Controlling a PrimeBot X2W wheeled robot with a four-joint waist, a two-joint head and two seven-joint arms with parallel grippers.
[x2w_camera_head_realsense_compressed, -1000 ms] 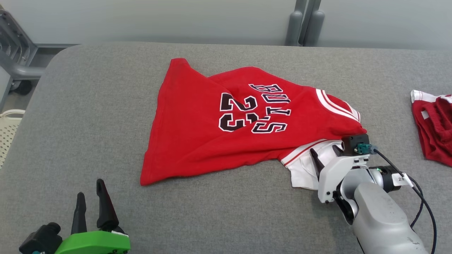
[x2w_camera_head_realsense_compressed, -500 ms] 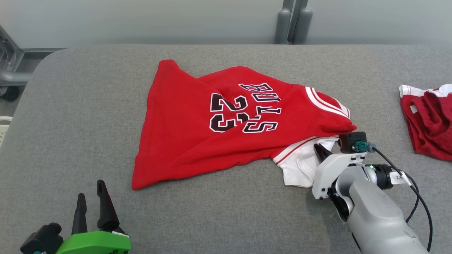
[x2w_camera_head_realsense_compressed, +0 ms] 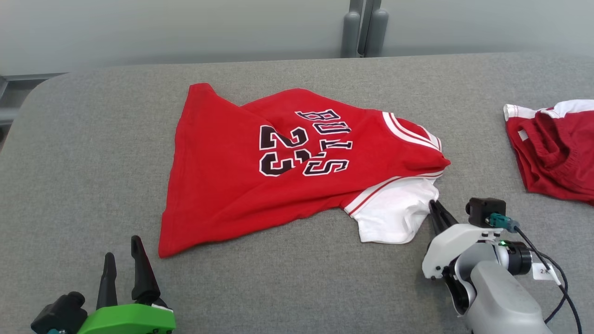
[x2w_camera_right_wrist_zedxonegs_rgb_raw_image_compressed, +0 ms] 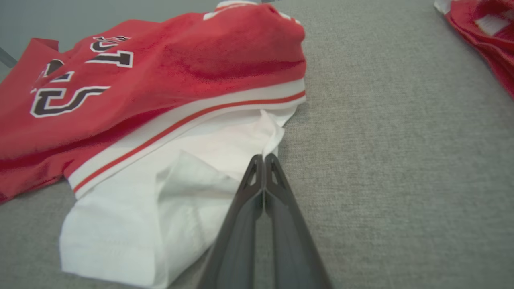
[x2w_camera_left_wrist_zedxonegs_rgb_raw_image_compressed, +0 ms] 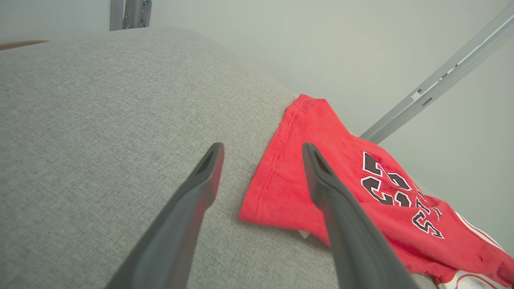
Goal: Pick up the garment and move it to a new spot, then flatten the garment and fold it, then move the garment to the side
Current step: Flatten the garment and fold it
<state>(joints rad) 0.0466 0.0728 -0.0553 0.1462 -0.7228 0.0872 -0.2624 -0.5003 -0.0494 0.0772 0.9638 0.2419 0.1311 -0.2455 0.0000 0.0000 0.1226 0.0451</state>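
Observation:
The garment (x2w_camera_head_realsense_compressed: pixel 222 185) is a red jersey with dark lettering and a white sleeve, lying crumpled in the middle of the grey padded table (x2w_camera_head_realsense_compressed: pixel 93 153). My right gripper (x2w_camera_head_realsense_compressed: pixel 435 204) is shut, its tips pinching the right edge of the white sleeve (x2w_camera_head_realsense_compressed: pixel 394 213). In the right wrist view the closed fingertips (x2w_camera_right_wrist_zedxonegs_rgb_raw_image_compressed: pixel 264 156) meet a raised fold of that white sleeve (x2w_camera_right_wrist_zedxonegs_rgb_raw_image_compressed: pixel 160 188). My left gripper (x2w_camera_head_realsense_compressed: pixel 122 248) stands open near the table's front left, apart from the jersey's lower left corner. Through its fingers (x2w_camera_left_wrist_zedxonegs_rgb_raw_image_compressed: pixel 262 147) the left wrist view shows the garment's red hem (x2w_camera_left_wrist_zedxonegs_rgb_raw_image_compressed: pixel 289 168).
A second red and white piece of clothing (x2w_camera_head_realsense_compressed: pixel 552 148) lies bunched at the table's right edge, also seen in the right wrist view (x2w_camera_right_wrist_zedxonegs_rgb_raw_image_compressed: pixel 482 24). Grey posts (x2w_camera_head_realsense_compressed: pixel 364 28) stand against the wall behind the table. Bare grey padding stretches left and front of the jersey.
The right gripper closed and drew back toward me from over the sleeve, leaving more of the white sleeve showing. The head camera shifted, sliding the scene left. The left gripper moved slightly nearer the jersey's lower left corner.

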